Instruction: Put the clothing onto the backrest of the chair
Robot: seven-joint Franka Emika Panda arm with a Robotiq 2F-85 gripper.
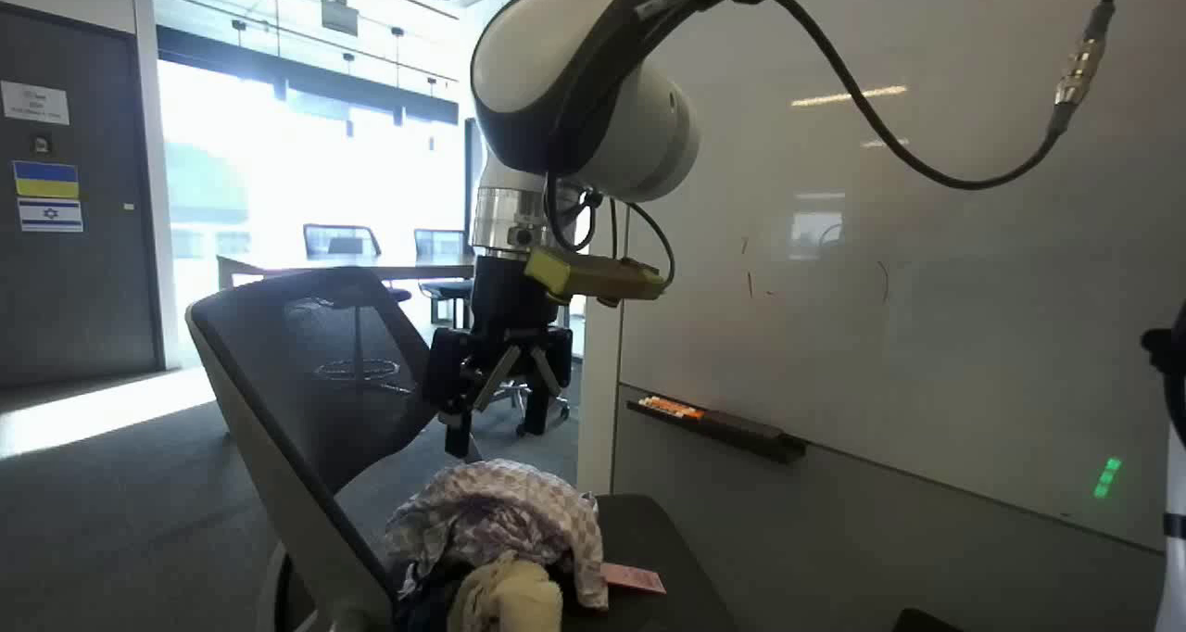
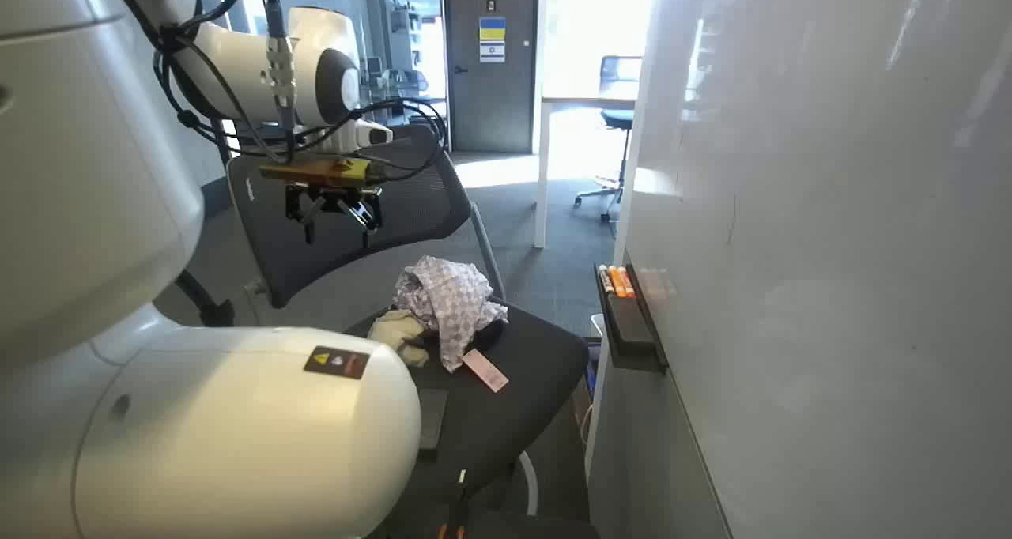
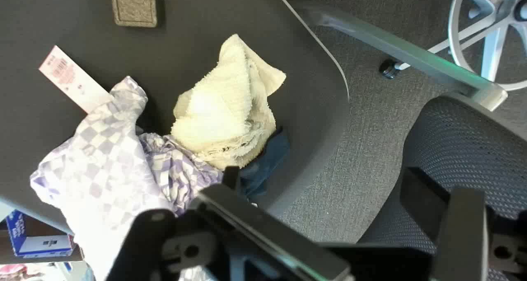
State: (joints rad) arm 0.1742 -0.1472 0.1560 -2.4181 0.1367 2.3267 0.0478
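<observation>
Clothing (image 3: 103,161) (checked), on chair seat (image 3: 185,38), long axis — narrow end — toward block (image 3: 135,5)

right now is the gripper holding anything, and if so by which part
Nothing is held: the fingers stand apart with nothing between them, and the checkered cloth lies on the chair seat, clear of them.

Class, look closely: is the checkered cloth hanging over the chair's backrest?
No, in an exterior view the checkered cloth lies bunched on the seat, below the backrest.
</observation>
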